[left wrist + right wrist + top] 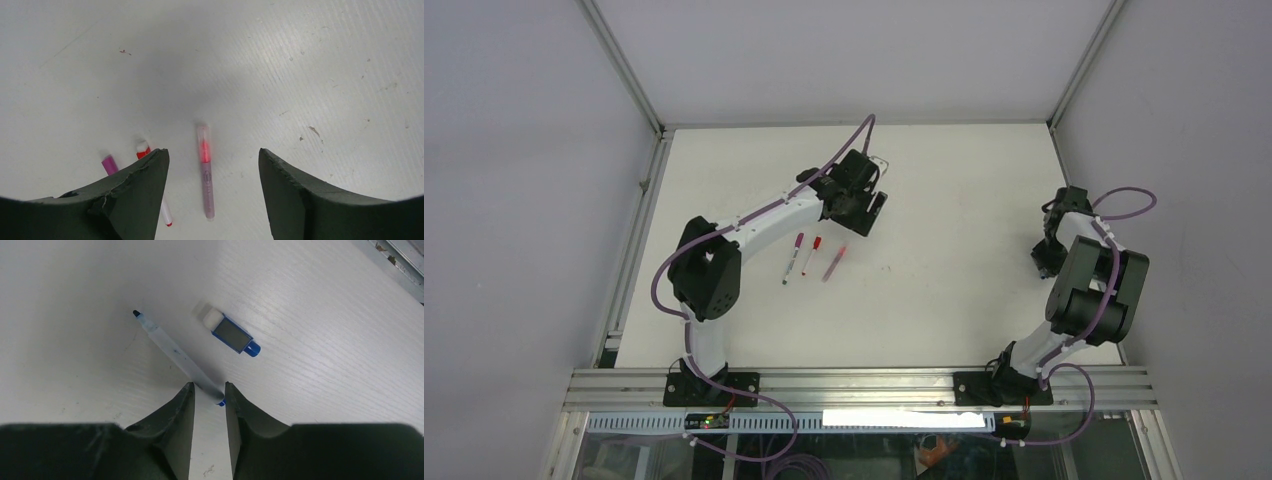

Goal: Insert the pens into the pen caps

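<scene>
Three pens lie side by side mid-table: a magenta-capped pen [795, 258], a red-capped pen [811, 254] and a pinkish pen [834, 262]. My left gripper [864, 212] hovers just beyond them, open and empty. In the left wrist view the pinkish pen [205, 172] lies on the table between the wide fingers [145, 190]. The red-capped pen [143, 149] and the magenta cap [110, 164] peek out beside the left finger. In the right wrist view an uncapped blue pen [172, 351] lies diagonally. Its rear end sits between the narrow tips of my right gripper [207, 386]. A blue pen cap [231, 335] lies apart.
The white table [954, 200] is ringed by an aluminium frame, with a rail [864, 385] along the near edge. Grey walls close in at left, right and back. The right arm's elbow [1096, 290] stands over the table's right edge.
</scene>
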